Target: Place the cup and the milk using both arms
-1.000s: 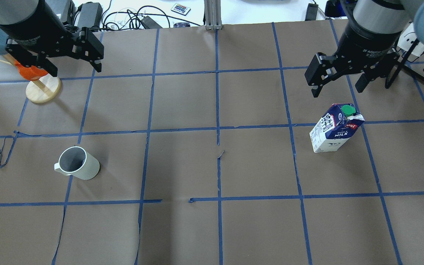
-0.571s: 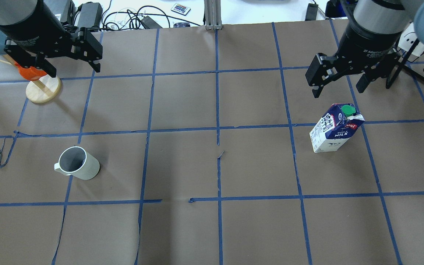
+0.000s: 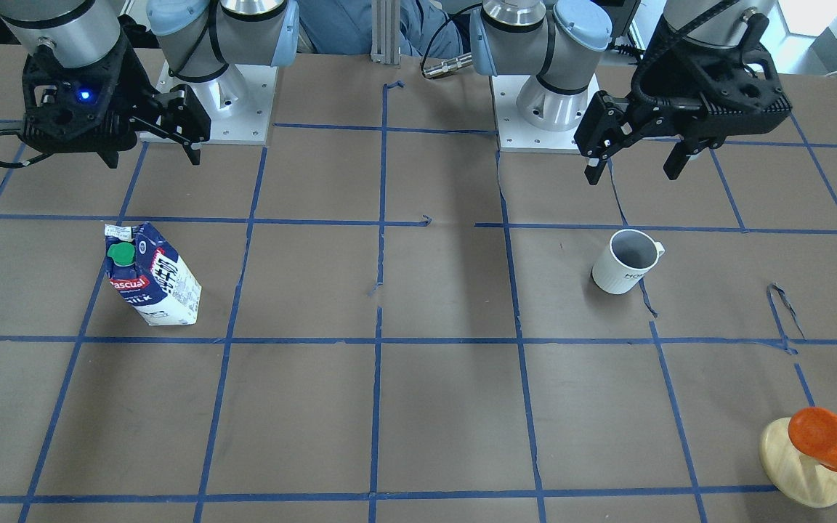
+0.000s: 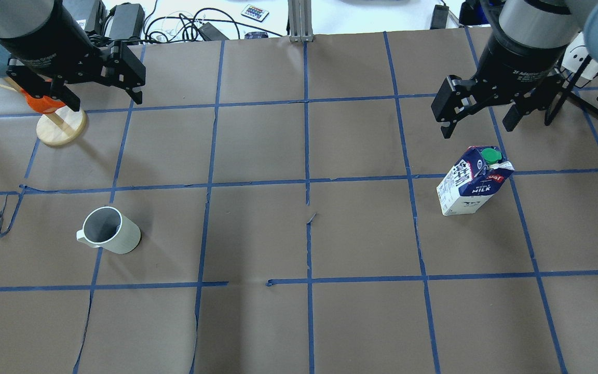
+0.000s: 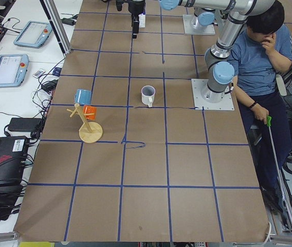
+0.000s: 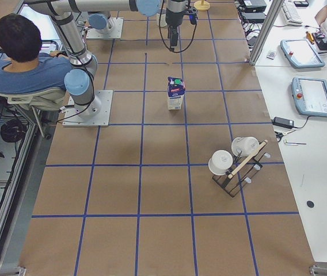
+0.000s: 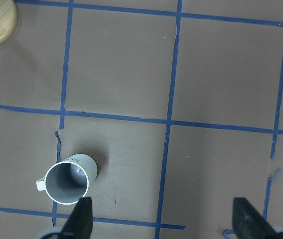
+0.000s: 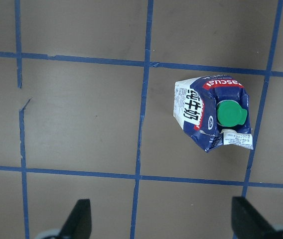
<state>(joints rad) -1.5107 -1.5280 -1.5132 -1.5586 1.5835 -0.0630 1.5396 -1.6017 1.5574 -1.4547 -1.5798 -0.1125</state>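
Note:
The white cup [image 4: 108,230] stands upright on the left half of the table, its handle toward the view's left; it also shows in the front view [image 3: 625,261] and the left wrist view [image 7: 69,179]. The blue-and-white milk carton [image 4: 473,182] with its green cap stands upright on the right half, also seen in the front view [image 3: 151,276] and the right wrist view [image 8: 211,112]. My left gripper [image 4: 104,98] is open and empty, high above the table, beyond the cup. My right gripper [image 4: 475,130] is open and empty, high above the table, just beyond the milk.
A wooden mug tree [image 4: 60,127] with an orange and a blue mug stands at the far left, off to the side of my left gripper. A black rack with white mugs [image 6: 232,164] stands at the far right. Cables [image 4: 174,23] lie past the far edge. A person [image 5: 254,51] sits behind the robot.
Both grippers have shifted only slightly and stay open. The cup and the milk have not moved.

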